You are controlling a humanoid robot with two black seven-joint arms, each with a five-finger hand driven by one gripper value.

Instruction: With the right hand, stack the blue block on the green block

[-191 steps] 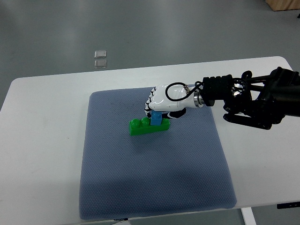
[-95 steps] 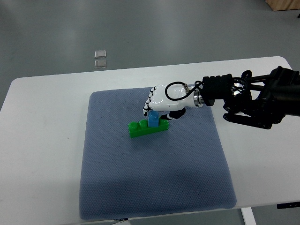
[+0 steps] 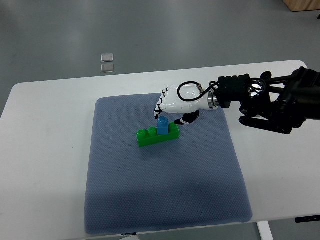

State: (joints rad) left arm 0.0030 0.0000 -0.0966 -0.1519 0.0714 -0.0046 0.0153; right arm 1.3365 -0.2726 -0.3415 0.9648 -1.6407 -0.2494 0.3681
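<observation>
The green block (image 3: 150, 137) lies on the blue-grey mat (image 3: 165, 200), a little above its middle. The small blue block (image 3: 162, 126) stands upright on the green block's right half. My right hand (image 3: 172, 117), white with black joints, hovers just above and behind the blue block; its arm comes in from the right edge. The fingers (image 3: 159, 111) curl loosely over the block's top and the thumb (image 3: 188, 120) sits off to the right, apart from the block. The hand holds nothing. The left arm is out of sight.
The mat lies on a white table (image 3: 45, 150) whose front edge runs close to the mat. Two small clear squares (image 3: 106, 62) lie on the grey floor beyond the table. My black forearm (image 3: 270, 102) hangs over the table's right side.
The hand has let go of the blue block and risen slightly up and to the right. The blue block stays seated on the green block, now in full view.
</observation>
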